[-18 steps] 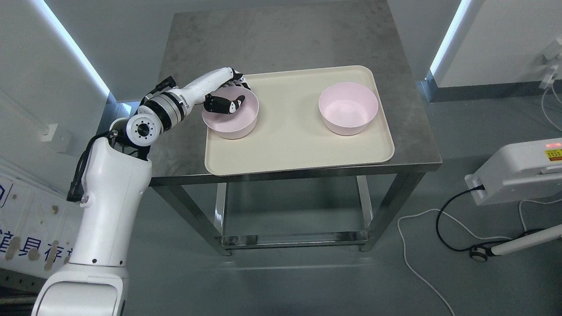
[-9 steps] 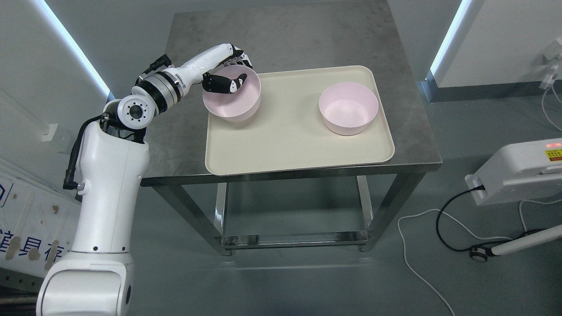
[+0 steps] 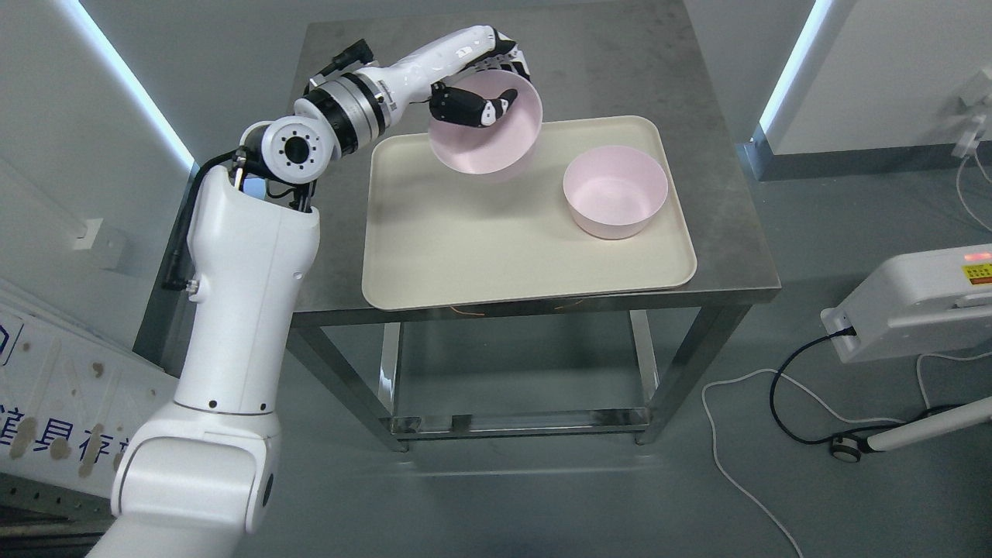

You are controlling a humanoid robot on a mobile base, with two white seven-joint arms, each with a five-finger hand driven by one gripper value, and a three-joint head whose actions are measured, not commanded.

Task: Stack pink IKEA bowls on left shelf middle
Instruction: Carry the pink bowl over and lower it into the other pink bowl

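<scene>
A steel table (image 3: 721, 232) with a lower rail stands on a grey floor, and a cream tray (image 3: 511, 248) covers most of its front half. The white left arm (image 3: 248, 310) rises from the lower left, bends at the elbow and reaches across the tray's back left corner. Its left hand (image 3: 480, 85) is clamped on the rim of a pink bowl (image 3: 488, 143): the dark thumb lies inside the bowl against the wall, and the other fingers wrap the outside of the rim, though those are mostly hidden behind the bowl. This bowl is held in the air above the tray's back edge, tilted so its opening faces the camera. A second pink bowl (image 3: 614, 194) sits upright on the tray's right part, apart from the held one. At the right edge, a white machine (image 3: 907, 302) stands on the floor with a black cable (image 3: 783, 387) looping from it.
</scene>
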